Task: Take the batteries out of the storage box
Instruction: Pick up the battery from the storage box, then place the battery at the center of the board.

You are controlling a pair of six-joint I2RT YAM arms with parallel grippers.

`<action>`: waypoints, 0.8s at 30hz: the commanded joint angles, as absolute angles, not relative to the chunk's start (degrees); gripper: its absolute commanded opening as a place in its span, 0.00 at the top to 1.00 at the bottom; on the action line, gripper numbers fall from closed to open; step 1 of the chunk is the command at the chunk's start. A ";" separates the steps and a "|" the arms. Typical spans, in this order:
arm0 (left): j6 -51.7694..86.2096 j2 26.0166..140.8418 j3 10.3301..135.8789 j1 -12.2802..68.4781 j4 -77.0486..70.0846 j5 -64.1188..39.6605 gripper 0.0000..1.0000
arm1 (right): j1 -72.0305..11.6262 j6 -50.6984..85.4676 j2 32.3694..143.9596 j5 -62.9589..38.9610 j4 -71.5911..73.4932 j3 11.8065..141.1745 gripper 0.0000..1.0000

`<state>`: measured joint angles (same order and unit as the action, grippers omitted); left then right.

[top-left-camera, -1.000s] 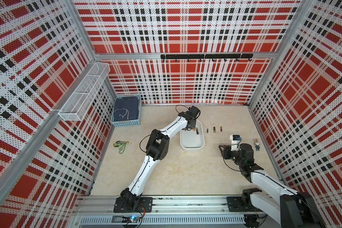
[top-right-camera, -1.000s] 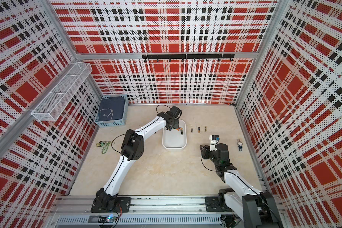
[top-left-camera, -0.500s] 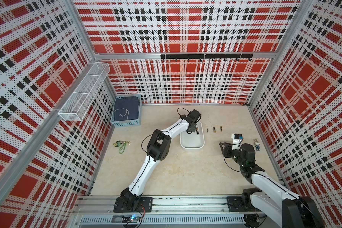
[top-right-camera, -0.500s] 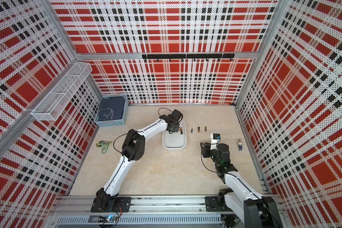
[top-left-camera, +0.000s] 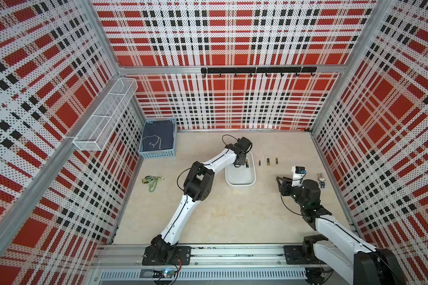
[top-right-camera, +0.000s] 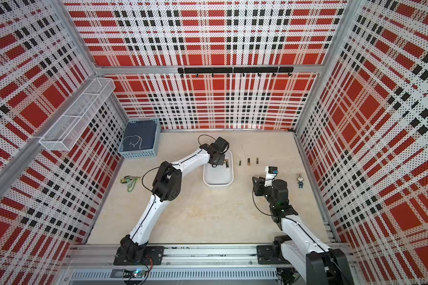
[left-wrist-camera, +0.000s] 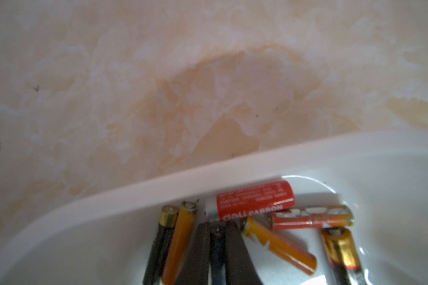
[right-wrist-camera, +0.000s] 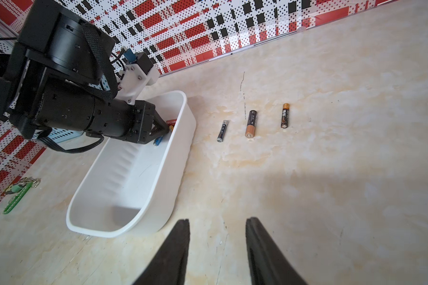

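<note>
Left wrist view: a blue battery (left-wrist-camera: 217,251) is clamped between the left gripper's (left-wrist-camera: 218,225) dark tapered fingers (left-wrist-camera: 198,251) inside the glossy white storage box (left-wrist-camera: 158,183), among heaped cylindrical batteries (left-wrist-camera: 255,204). Three more batteries (right-wrist-camera: 251,123) are laid on the marbled worktop (right-wrist-camera: 331,172). The right gripper (right-wrist-camera: 218,220) is held open.

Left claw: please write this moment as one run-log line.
left claw: shut on blue battery in storage box | right claw: open, empty | table: three batteries beside box
</note>
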<state>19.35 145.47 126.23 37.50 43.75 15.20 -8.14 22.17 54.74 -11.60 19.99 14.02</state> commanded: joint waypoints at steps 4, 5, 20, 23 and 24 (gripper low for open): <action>20.75 141.10 124.36 37.79 45.88 13.34 1.00 | -8.66 22.57 56.06 -10.36 19.75 14.19 0.55; 20.75 139.84 124.21 37.79 45.88 13.41 1.00 | -8.67 22.40 56.63 -10.85 19.68 14.58 0.55; 24.73 117.32 106.12 30.04 42.33 15.06 1.00 | -25.49 18.42 71.36 -3.90 -0.35 41.95 0.54; 24.36 112.78 96.64 25.59 38.95 14.69 1.00 | -26.65 17.69 83.03 -6.89 -9.68 56.05 0.55; 23.98 111.54 93.51 24.40 37.56 14.67 1.00 | -27.47 16.64 86.82 -7.18 -14.76 60.07 0.57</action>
